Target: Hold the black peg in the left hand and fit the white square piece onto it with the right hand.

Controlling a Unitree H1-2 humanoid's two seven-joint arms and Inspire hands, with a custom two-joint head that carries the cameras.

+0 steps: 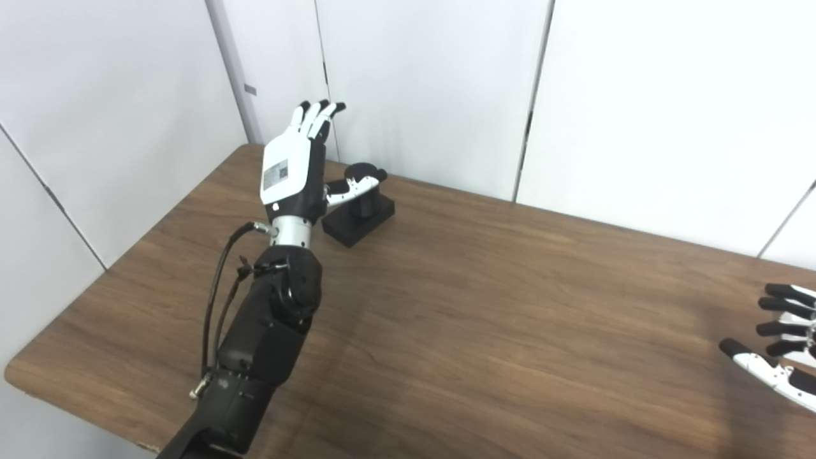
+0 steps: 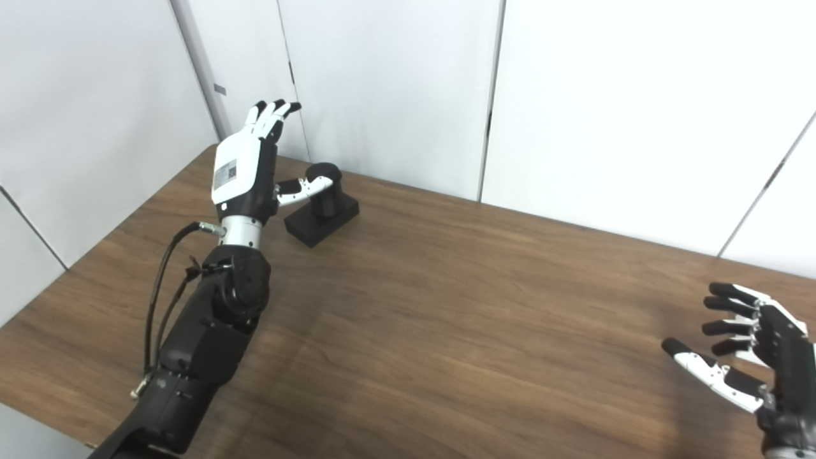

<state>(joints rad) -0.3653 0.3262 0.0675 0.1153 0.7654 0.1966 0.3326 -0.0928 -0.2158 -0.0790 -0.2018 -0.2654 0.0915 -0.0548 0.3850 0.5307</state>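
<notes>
White walls stand behind my brown wooden table [image 2: 446, 331]. My open left hand [image 1: 288, 172] reaches the round black peg [image 1: 364, 191], thumb not yet touching. My right hand [image 2: 752, 357] waits partly closed, far away.

Bright, even overhead light; white wall panels [image 1: 637, 95] nearly overexposed, soft sheen on the wooden table [image 1: 478, 319], faint shadows, slightly soft focus.

Left hand [image 2: 245, 172] spread beside black peg [image 2: 323, 191], right hand [image 2: 752, 357] partly closed, empty, wooden table [image 2: 446, 331]
</notes>
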